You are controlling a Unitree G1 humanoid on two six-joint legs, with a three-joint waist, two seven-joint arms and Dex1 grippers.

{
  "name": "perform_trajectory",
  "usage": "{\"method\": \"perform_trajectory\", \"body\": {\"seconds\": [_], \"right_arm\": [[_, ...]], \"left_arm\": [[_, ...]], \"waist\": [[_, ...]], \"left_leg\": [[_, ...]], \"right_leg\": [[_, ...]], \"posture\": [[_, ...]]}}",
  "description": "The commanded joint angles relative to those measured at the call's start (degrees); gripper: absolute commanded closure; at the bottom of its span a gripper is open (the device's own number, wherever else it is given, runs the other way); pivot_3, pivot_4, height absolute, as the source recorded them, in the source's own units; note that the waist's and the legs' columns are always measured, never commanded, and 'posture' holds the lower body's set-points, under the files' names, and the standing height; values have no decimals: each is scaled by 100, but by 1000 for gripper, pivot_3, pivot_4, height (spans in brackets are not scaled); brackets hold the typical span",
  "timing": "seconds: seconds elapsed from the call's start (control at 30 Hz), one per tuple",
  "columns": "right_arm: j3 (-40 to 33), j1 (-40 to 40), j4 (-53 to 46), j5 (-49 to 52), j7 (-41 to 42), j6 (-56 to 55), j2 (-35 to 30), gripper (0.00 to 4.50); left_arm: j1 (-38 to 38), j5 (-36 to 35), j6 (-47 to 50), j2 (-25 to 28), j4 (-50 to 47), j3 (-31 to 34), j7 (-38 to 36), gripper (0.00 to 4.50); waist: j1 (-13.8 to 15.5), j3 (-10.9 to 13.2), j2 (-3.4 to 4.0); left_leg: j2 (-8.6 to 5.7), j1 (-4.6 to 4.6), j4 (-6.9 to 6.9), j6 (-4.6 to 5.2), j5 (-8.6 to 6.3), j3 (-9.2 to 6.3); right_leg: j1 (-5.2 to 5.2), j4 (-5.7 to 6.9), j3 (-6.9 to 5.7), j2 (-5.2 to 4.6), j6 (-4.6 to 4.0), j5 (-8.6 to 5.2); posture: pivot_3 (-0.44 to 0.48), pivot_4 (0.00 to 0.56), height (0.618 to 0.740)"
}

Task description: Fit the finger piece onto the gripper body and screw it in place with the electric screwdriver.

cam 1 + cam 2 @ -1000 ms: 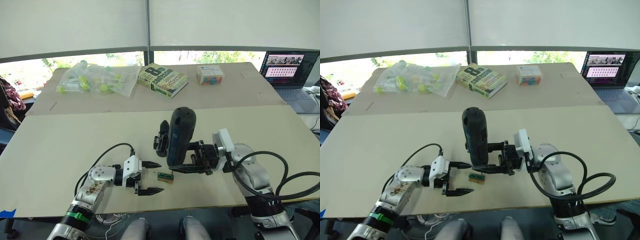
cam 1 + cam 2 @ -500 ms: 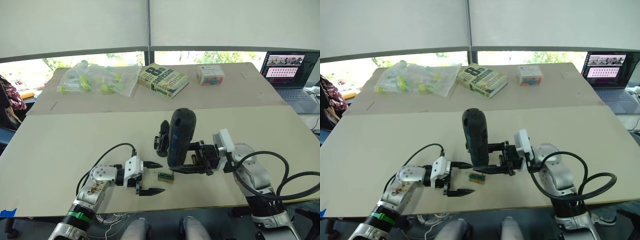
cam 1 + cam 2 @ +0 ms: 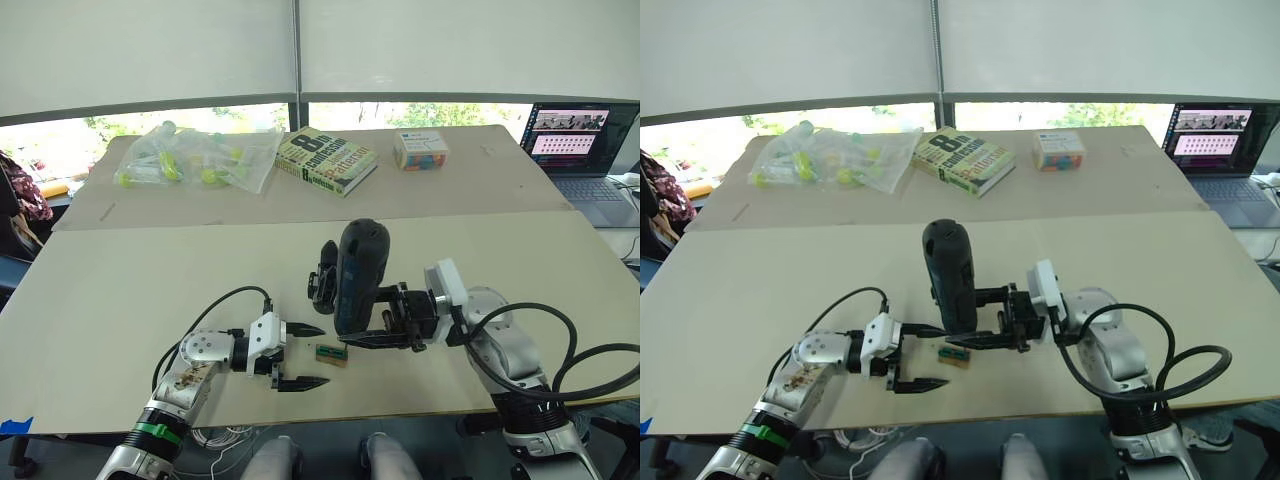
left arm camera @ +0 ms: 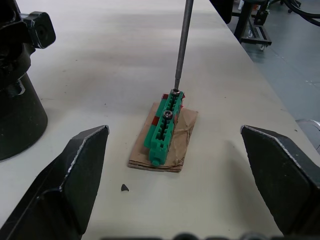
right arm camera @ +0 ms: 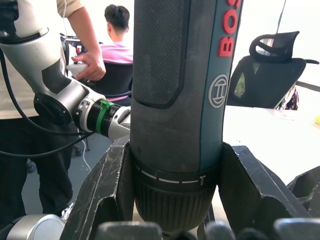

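Right hand (image 3: 372,338) pinching upright black pen-shaped electric screwdriver (image 3: 358,275) | bit seemingly touches green block (image 4: 164,126) | left hand (image 3: 301,355) spread, just beside

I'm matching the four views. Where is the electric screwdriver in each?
Left eye view: electric screwdriver upright, mid-table.
Right eye view: same, mid-table.
Left wrist view: its metal bit, tip on the green block.
Right wrist view: its body, clamped in the right gripper.
Shared landmark: green block beneath the bit, in both eye views too.
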Motion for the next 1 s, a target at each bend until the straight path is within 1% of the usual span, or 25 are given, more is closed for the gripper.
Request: {"method": "perform_trajectory", "body": {"seconds": [0.03, 1.0], "right_arm": [[-51, -43, -107, 45, -12, -172, 19, 2544], [152, -76, -64, -185, -93, -77, 20, 2544]], "left_arm": [[102, 43, 76, -20, 86, -158, -29, 0], [58, 77, 130, -126, 43, -230, 45, 0]], "waist": [[0, 0, 0], [15, -3, 0]], "left_leg": [[0, 0, 0, 0, 0, 0], [0, 9, -1, 1, 0, 0]], "right_leg": [[0, 0, 0, 0, 0, 0], [10, -2, -1, -1, 2, -1]], "posture": [[0, 150, 740], [0, 150, 740]]}}
